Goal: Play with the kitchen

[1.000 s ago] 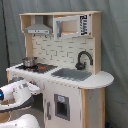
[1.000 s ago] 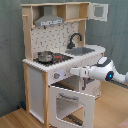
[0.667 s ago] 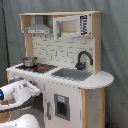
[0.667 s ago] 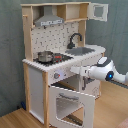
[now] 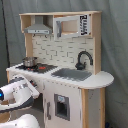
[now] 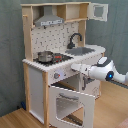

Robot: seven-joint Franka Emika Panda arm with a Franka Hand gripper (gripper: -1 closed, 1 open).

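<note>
- White panels and pale wood are making up the kitchen, standing on a wooden floor in the second exterior view.
- My arm is reaching toward its front, just under the stovetop's edge.
- Its oven door is hanging open.
- I cannot tell how my pincer is set.
- Small pot is sitting on the stovetop.

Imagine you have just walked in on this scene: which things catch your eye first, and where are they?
The toy kitchen of white panels and pale wood fills both exterior views, with a grey hood at the top and a black faucet over the sink. A small pot sits on the stovetop. In the second exterior view the oven door hangs open, and the white robot arm reaches in just above it.
</note>
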